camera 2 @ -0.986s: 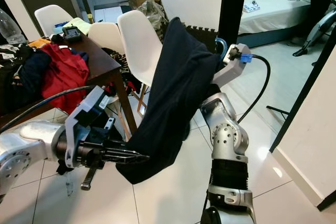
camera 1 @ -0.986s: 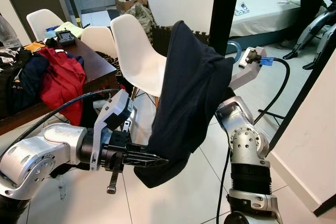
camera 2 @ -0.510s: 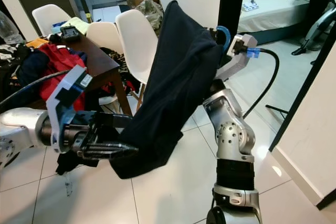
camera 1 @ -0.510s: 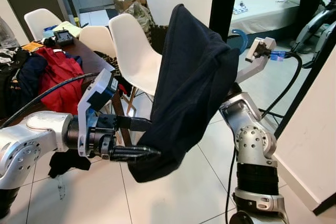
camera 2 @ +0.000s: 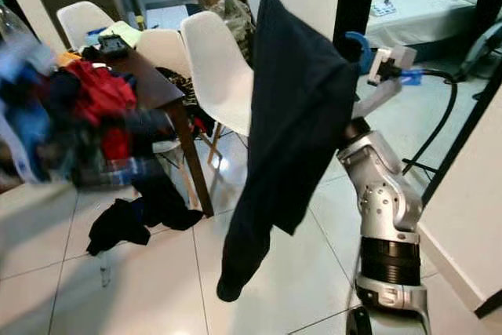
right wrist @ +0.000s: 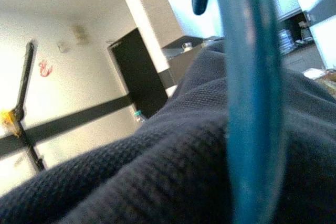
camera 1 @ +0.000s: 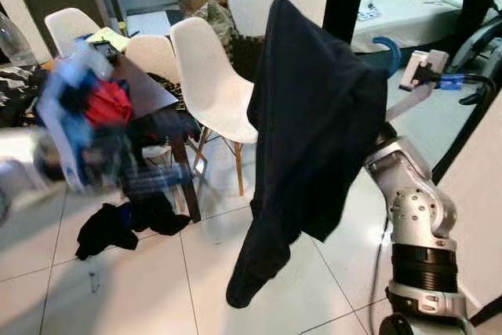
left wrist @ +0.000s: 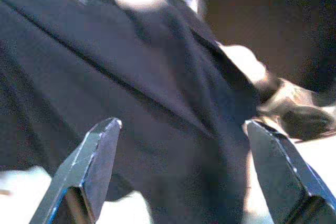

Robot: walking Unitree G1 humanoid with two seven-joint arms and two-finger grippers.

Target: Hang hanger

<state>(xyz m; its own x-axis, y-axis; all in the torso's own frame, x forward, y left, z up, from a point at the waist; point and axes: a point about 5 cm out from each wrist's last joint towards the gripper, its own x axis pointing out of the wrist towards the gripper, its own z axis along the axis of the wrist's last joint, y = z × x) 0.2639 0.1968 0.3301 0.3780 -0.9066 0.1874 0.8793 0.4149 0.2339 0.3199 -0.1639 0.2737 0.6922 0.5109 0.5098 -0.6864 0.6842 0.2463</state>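
Left wrist view: garment (left wrist: 157, 103) beyond spread fingers (left wrist: 94, 156).

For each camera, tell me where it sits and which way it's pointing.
Eye views: head, looking down at the dark garment on the blue hanger; right arm shows.
Left wrist: looks along the left end effector, open, at the garment.
Right wrist: looks up the hanger hook.
All share the garment.

White chairs (camera 1: 212, 76) stand by a dark wooden table (camera 1: 153, 96) at upper left. Pale glossy floor tiles (camera 1: 141, 288) spread below. A bed (camera 1: 392, 9) sits upper right.
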